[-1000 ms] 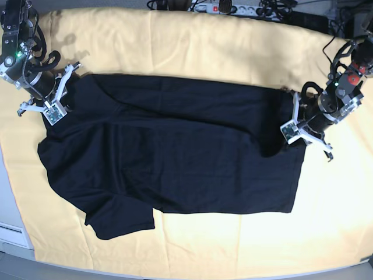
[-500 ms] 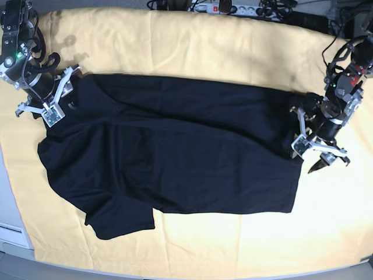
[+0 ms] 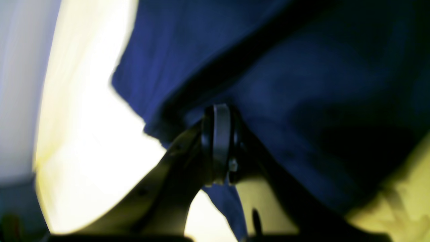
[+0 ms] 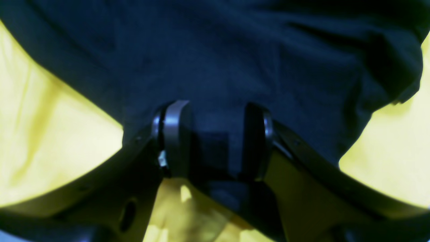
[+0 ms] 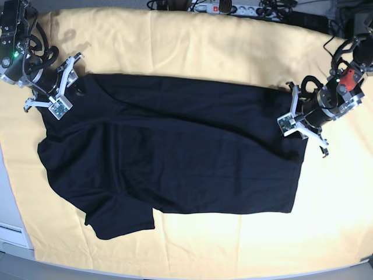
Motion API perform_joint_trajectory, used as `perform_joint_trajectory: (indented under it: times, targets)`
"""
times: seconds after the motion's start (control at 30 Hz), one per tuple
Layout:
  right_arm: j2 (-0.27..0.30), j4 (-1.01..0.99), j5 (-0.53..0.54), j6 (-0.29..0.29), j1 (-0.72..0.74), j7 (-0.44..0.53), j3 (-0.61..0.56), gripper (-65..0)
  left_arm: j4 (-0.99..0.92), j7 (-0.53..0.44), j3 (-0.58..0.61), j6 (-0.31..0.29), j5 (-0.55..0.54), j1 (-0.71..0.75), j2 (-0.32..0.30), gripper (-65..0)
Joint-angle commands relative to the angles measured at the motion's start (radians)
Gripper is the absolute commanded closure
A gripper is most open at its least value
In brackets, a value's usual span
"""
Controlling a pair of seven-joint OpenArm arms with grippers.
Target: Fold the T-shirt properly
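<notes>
Shirt [image 5: 175, 151] of black cloth lies spread flat across the middle of the yellow tablecloth [image 5: 192, 46], its long side running from the left edge toward the right edge, with one short sleeve sticking out toward the front-left corner.

At the shirt's right end, near the tablecloth's right edge, the left claw [image 5: 300, 125] hovers well above the cloth. In the left wrist view its jaws are pressed together with nothing between them, so the left claw [image 3: 218, 144] is shut empty above the shirt.

At the shirt's back-left corner, the right claw [image 5: 55, 87] hovers above the cloth. In the right wrist view the right claw [image 4: 215, 141] stands with its jaws apart, and dark cloth [image 4: 215, 67] shows through the gap between them, below the claw.
</notes>
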Motion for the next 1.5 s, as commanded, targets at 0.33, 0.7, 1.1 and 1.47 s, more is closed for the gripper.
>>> perform_joint_trajectory:
  times: [0.33, 0.7, 1.1, 1.47]
  targets:
    - [0.066, 0.028, 0.011, 0.023, -0.077, -0.029, 0.009, -28.7, 0.058, -0.02, -0.013, -0.332, -0.002, -0.011, -0.073, -3.7]
    - [0.066, 0.091, 0.011, 0.023, -0.077, -0.04, 0.009, -28.7, 0.057, -0.018, -0.013, -0.4, 0.115, 0.081, -0.168, -31.6]
    - [0.066, 0.099, 0.011, 0.023, -0.077, -0.038, 0.009, -28.7, -0.085, -0.24, -0.013, -0.351, 0.337, 0.132, -0.186, -31.6]
    - [0.065, 0.099, 0.011, 0.017, -0.077, -0.037, 0.009, -28.7, -0.128, -0.286, -0.013, -0.269, 0.381, 0.131, -0.161, -31.6]
